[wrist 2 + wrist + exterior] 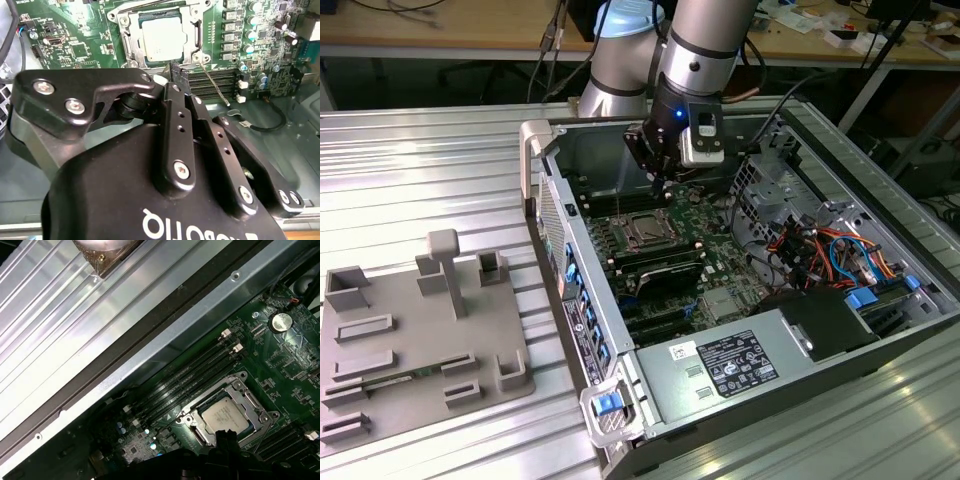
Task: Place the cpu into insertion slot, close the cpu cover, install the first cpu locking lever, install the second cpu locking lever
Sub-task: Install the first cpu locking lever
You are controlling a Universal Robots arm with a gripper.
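A ribbed metal table (440, 170) carried the open computer case (570, 290), which lay on its side so that the arm could come at its boards from above. On the exterior view's left, well apart from the case, sat a grey fixture tray (400, 300).

The arm (705, 45) reached in from the far side and bent steeply down over the far part of the green motherboard (715, 240). Its wrist pointed almost straight down, a pose suited to pressing or hooking small parts without fouling the case walls.

The insertion slot (645, 232) lay on the board's far half, toward the exterior view's left, just beside the long black memory slots (185, 380). The cpu cover (192, 35) appeared to lie flat over it, its window framing the chip. The cpu (165, 39) was seated in the slot with its dull metal top facing up, so the first two steps looked done.

The gripper (176, 70) hung just above the slot's far edge. The claw seemed drawn together to a single narrow tip with nothing in its hold, which I took as a poking posture rather than a grasp.

A thin wire locking lever (215, 85) slanted out from that edge across the memory slots, apparently unlatched, with the tip near its root but apart from it.
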